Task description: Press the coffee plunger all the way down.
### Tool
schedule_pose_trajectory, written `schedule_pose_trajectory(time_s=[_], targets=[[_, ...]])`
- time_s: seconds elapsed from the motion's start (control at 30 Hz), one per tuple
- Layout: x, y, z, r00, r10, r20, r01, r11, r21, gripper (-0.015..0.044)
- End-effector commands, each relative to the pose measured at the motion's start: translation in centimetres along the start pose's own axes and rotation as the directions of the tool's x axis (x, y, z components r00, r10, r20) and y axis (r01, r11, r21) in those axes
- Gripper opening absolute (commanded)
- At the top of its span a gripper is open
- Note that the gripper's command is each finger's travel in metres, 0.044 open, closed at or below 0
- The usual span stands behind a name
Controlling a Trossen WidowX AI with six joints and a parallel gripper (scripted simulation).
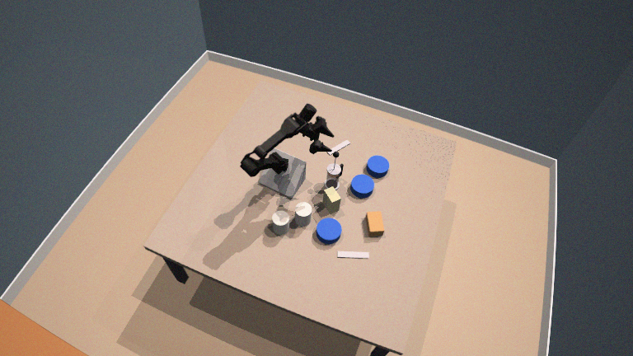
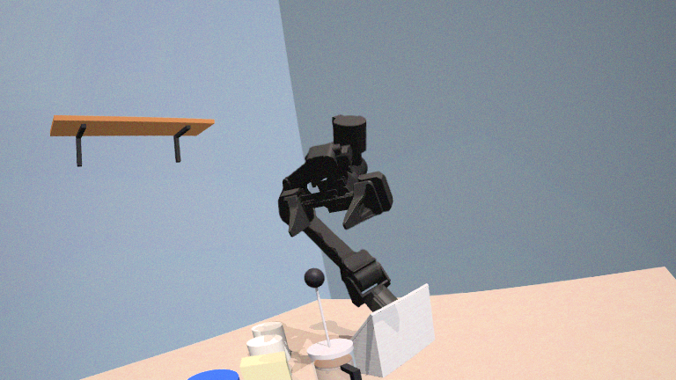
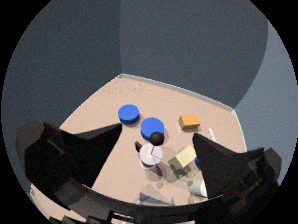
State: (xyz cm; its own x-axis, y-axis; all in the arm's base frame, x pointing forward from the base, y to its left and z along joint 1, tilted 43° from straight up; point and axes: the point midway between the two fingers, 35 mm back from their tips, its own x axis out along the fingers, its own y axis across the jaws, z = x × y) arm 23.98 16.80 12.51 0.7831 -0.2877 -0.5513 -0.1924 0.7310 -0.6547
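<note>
The coffee press (image 1: 332, 178) (image 2: 330, 371) stands upright on the table, with a pale lid (image 1: 333, 169) (image 2: 329, 348) (image 3: 150, 154) and a dark side handle (image 2: 351, 371). Its plunger is up: a long thin rod shows between the lid and the black ball knob (image 1: 335, 154) (image 2: 314, 277) (image 3: 156, 138). My gripper (image 1: 331, 143) (image 2: 319, 231) (image 3: 158, 132) is wide open and empty, with its fingers pointing down at a slant. It hangs above the knob and does not touch it. In the wrist view the knob appears between the two fingers.
A yellow block (image 1: 331, 199) (image 2: 264, 366) (image 3: 185, 156) stands close beside the press. A grey wedge (image 1: 283, 175) (image 2: 404, 331) is by the arm's base. Two white cylinders (image 1: 280, 220) (image 1: 302, 210), several blue discs (image 1: 362, 185), an orange block (image 1: 375, 222) and two white strips (image 1: 340, 147) (image 1: 353, 255) lie around.
</note>
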Motion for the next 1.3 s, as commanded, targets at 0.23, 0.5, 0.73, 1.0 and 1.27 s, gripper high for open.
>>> schedule_pose_trajectory(time_s=[0.23, 0.5, 0.73, 1.0, 1.27], targets=[[1.9, -0.4, -4.1, 1.000, -0.013, 0.003, 0.013, 0.999, 0.037, 0.0440], [3.0, -0.3, -4.1, 1.000, -0.011, 0.001, 0.011, 0.999, 0.038, 0.0440], [4.1, -0.3, -4.1, 1.000, -0.011, 0.001, 0.011, 0.999, 0.038, 0.0440], [5.4, -0.4, -4.1, 1.000, -0.013, 0.004, 0.012, 0.999, 0.038, 0.0440], [5.8, -0.5, -4.1, 1.000, -0.014, 0.005, 0.013, 0.999, 0.037, 0.0335]])
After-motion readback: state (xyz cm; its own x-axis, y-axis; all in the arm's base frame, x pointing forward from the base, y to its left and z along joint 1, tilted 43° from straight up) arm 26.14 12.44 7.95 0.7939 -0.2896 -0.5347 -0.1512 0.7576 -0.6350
